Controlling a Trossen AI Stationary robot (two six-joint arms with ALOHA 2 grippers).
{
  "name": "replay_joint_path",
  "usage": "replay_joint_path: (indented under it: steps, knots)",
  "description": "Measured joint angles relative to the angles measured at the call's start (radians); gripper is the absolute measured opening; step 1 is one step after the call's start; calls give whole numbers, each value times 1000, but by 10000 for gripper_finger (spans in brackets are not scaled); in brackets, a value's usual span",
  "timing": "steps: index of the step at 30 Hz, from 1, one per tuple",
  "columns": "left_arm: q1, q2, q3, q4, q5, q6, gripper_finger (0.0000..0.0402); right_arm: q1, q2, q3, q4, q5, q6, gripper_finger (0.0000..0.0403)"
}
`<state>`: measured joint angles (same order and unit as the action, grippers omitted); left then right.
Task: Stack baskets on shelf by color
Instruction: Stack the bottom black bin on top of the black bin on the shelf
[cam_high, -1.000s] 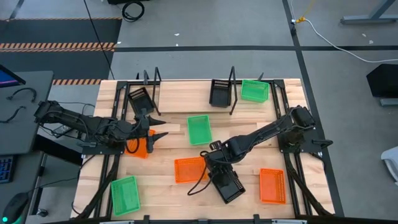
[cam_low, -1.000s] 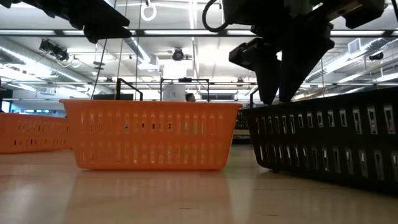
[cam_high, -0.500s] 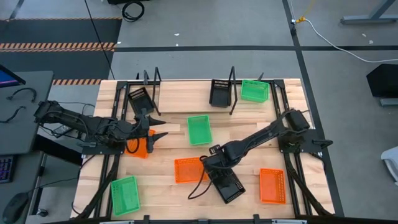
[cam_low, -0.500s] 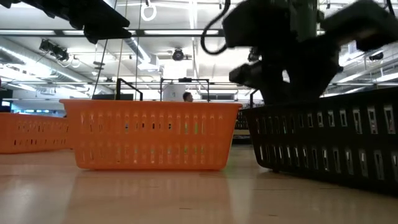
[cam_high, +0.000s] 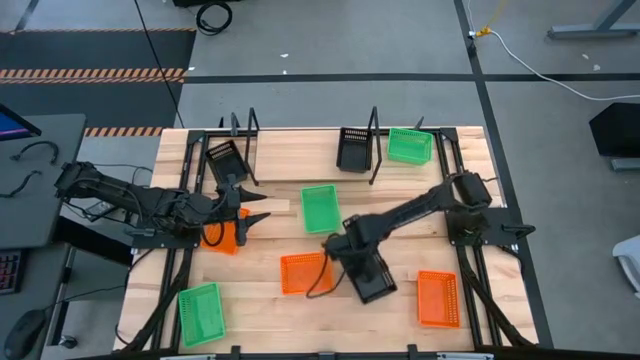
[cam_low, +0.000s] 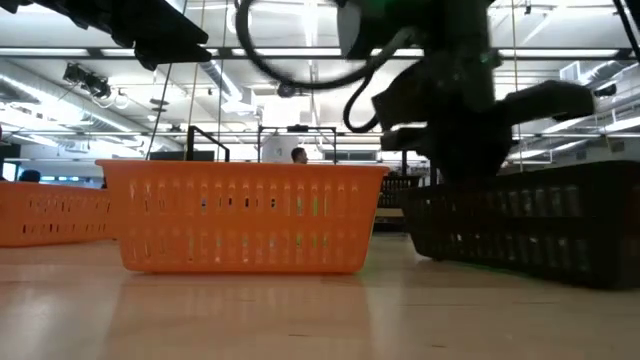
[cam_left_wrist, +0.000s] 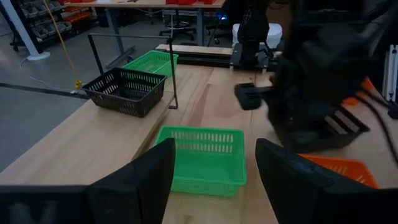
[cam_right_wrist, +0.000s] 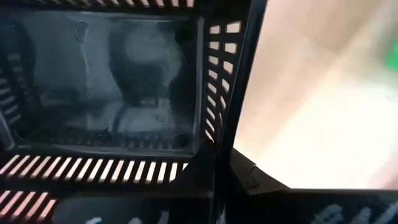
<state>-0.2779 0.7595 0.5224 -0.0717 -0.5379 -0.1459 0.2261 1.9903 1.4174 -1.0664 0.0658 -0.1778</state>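
The right gripper (cam_high: 352, 250) has its fingers clamped on the black basket's (cam_high: 371, 275) rim—beside the orange basket (cam_high: 303, 272)—so it may tilt as it lifts, while the left gripper (cam_high: 240, 205) waits, fingers apart and empty.

There are no words, numbers, labels or signs that can be read in any of these pictures. The baskets and the table have no writing on them, and things in the room behind are too far off to read.
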Motion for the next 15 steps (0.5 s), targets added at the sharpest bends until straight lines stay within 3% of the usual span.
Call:
replay_joint_path:
  steps: [4,9,15]
  knots:
    - [0,0,0,-1,0,0,231,-99,0,0,-1,8,27,8]
    - [0,0,0,-3,0,0,231,-217,0,0,-24,14,196,8]
    - [0,0,0,-4,0,0,231,-256,-15,-2,-9,0,153,8]
